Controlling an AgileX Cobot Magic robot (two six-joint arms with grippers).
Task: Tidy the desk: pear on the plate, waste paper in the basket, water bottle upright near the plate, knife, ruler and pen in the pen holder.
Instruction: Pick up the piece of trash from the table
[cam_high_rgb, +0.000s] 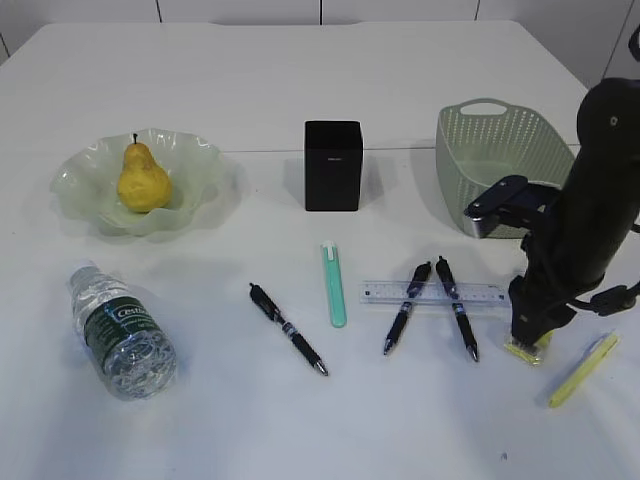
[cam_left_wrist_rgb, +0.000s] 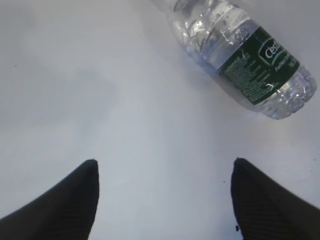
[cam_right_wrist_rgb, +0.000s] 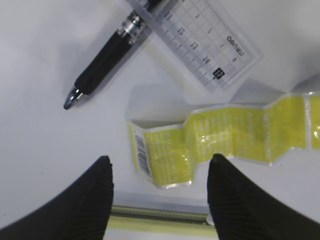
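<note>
Right hand spread, straddling crumpled waste paper on counter, not clamped. Left hand spread wide, empty, near toppled water bottle.

White table throughout, a slim pale-yellow stick lying flat and aslant near its front right, pale panelled wall behind far edge
</note>
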